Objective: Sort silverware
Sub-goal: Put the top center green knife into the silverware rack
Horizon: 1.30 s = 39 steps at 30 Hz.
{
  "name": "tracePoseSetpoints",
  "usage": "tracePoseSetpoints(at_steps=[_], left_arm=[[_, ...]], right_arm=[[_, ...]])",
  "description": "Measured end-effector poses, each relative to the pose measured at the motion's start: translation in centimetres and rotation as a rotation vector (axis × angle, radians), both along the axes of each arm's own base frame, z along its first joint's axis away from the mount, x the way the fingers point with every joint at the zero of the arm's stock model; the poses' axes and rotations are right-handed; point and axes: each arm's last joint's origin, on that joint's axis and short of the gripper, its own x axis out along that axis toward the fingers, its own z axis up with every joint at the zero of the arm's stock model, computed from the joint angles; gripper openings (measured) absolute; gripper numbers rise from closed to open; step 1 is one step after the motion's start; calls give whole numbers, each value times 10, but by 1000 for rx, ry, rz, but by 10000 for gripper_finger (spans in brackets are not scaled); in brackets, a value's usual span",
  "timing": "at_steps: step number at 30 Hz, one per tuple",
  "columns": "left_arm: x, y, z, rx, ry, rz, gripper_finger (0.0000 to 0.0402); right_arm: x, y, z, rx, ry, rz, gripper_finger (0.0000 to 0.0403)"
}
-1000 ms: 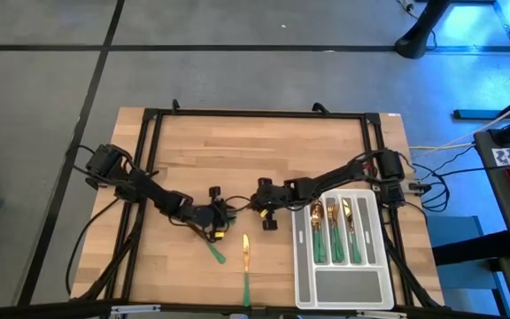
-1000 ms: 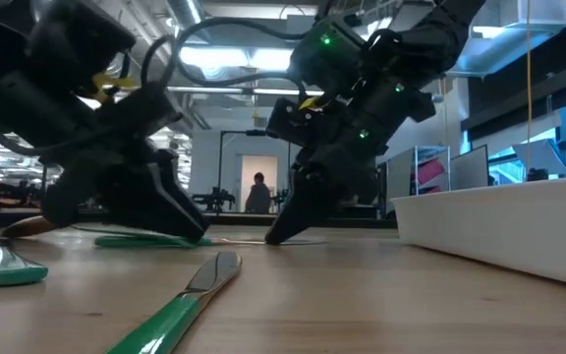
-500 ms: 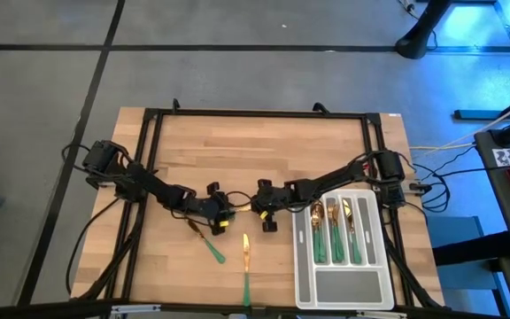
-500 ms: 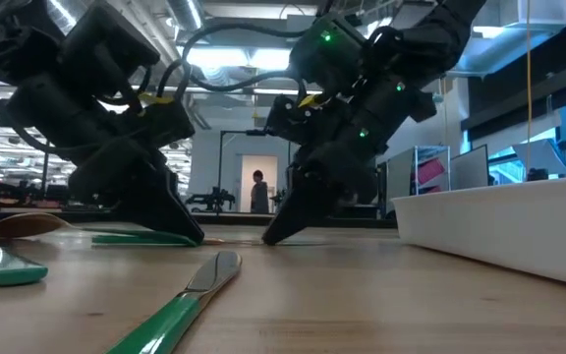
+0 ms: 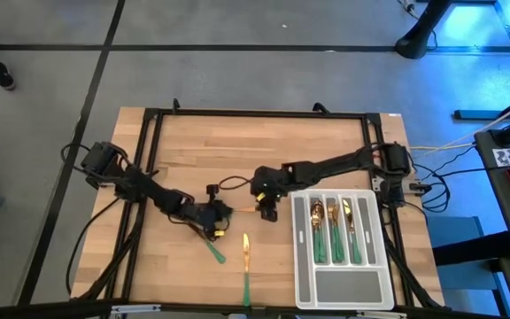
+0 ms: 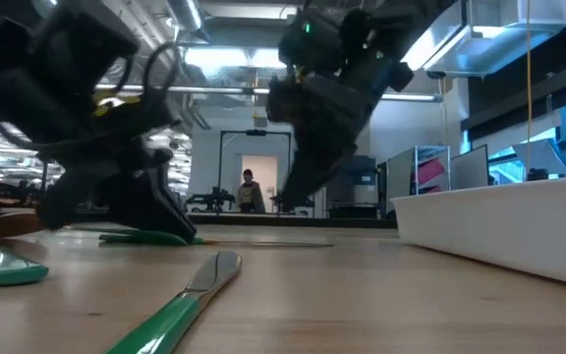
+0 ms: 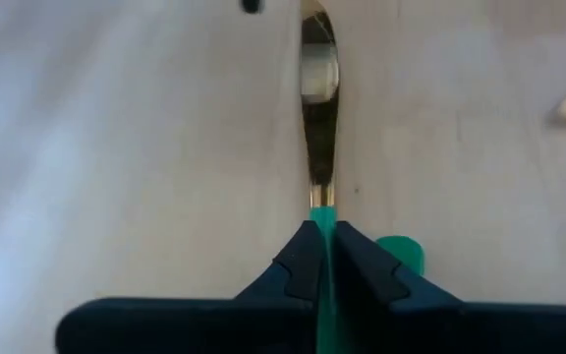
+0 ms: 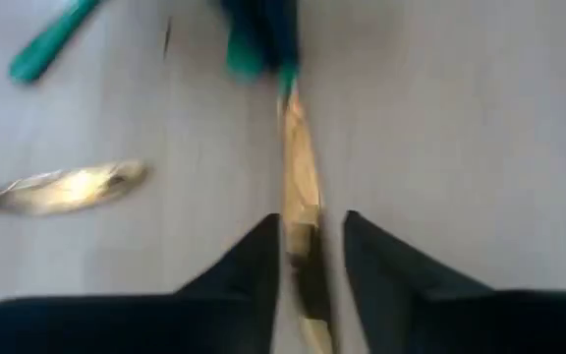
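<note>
The left tool (image 7: 324, 258) is pinched tight on the green handle of a knife (image 7: 319, 108), whose gold blade lies on the counter (image 5: 237, 151). The right tool (image 8: 310, 251) stands narrowly parted over the same knife's gold end, gripping nothing. Another knife (image 5: 246, 266) lies near the front edge. More silverware (image 5: 335, 232) sits in the tray (image 5: 343, 288).

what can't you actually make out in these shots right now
- High view: left gripper covers the green handle it has pinched.
- Right wrist view: blur hides which piece the gold head between the right gripper fingers is.
- Low view: tray wall hides its contents.
</note>
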Motion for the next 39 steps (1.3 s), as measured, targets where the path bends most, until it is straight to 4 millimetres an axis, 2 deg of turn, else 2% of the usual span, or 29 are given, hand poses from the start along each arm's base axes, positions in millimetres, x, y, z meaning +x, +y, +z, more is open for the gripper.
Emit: tracePoseSetpoints(at_steps=[3,6,10,14,19,25,28,31,33,35,39], left_arm=[[-6,-8,0,190,24,-34,9],[-7,-15,1,282,21,-61,1],[-8,-18,3,318,16,-58,2],[-8,-19,3,337,12,-67,0],[-4,-20,9,335,-2,-93,8],[3,-12,19,173,-25,-8,89],[3,-3,18,131,4,55,133],[2,7,15,50,64,99,157],[2,12,13,-11,108,102,154],[3,16,13,-58,129,99,130],[4,21,12,-134,154,46,45]], right_arm=[[-4,-9,-7,133,80,-6,172],[-3,-14,-14,193,102,2,216],[0,-15,-29,175,120,-11,241],[4,-14,-39,184,130,-6,238],[4,-14,-41,146,134,-21,222],[3,-12,-42,117,129,7,203],[3,-8,-42,94,126,20,195],[4,-4,-43,58,123,27,189],[4,1,-43,22,118,38,186],[5,7,-42,-16,94,72,183],[8,22,-42,-119,39,117,182]])
